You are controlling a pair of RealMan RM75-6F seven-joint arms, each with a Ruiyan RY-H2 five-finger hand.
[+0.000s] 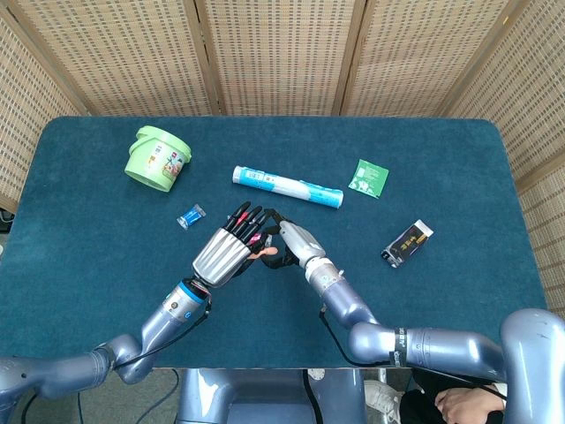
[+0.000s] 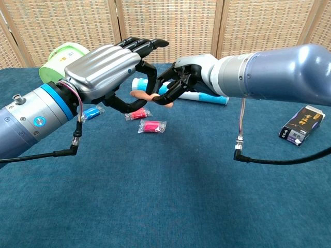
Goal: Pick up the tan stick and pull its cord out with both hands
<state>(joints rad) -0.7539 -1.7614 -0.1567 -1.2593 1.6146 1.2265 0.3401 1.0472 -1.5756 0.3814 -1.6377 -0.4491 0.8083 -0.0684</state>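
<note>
1. Hands meet above the tabletop: left hand and right hand both pinch the tan stick, held in the air between them.
2. Two pink packets lie below.
3. Green bucket stands far behind.

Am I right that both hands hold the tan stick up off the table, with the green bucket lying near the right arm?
Not quite. Both hands hold the tan stick aloft, but the head view shows the green bucket on the left arm's side.
</note>
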